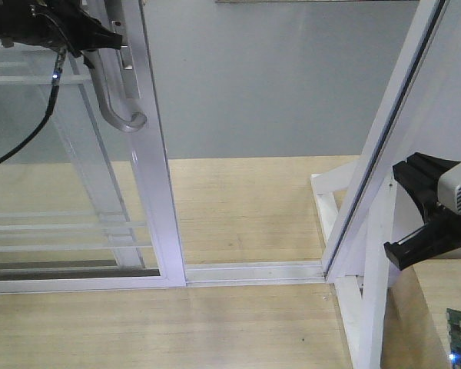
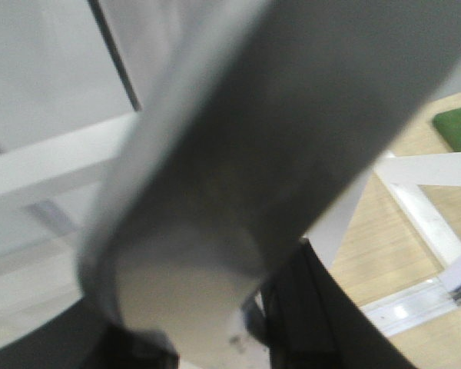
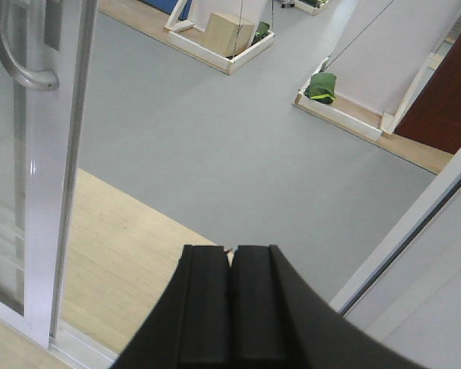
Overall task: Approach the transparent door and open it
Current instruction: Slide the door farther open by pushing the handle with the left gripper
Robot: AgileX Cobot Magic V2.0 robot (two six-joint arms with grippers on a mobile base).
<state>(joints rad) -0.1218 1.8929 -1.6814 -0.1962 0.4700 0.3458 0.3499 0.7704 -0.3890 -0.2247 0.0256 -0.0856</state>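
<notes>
The transparent door (image 1: 157, 192) stands at the left, a white-framed glass panel with thin horizontal bars. Its grey curved handle (image 1: 111, 100) sits on the stile. My left gripper (image 1: 100, 38) is at the top left, shut around the upper part of that handle. In the left wrist view the handle (image 2: 276, 138) fills the frame, with a black finger on either side of it at the left gripper (image 2: 215, 323). My right gripper (image 1: 403, 215) hangs at the right by the fixed frame. Its fingers touch, shut on nothing, in the wrist view (image 3: 231, 250). The door stile (image 3: 50, 192) shows there too.
A floor track (image 1: 253, 271) runs from the door to the slanted white frame (image 1: 384, 154) on the right, with an open gap between them. A white wooden brace (image 1: 330, 192) stands at that frame's foot. Beyond lie grey floor, a cardboard box (image 3: 229, 32) and a green object (image 3: 321, 86).
</notes>
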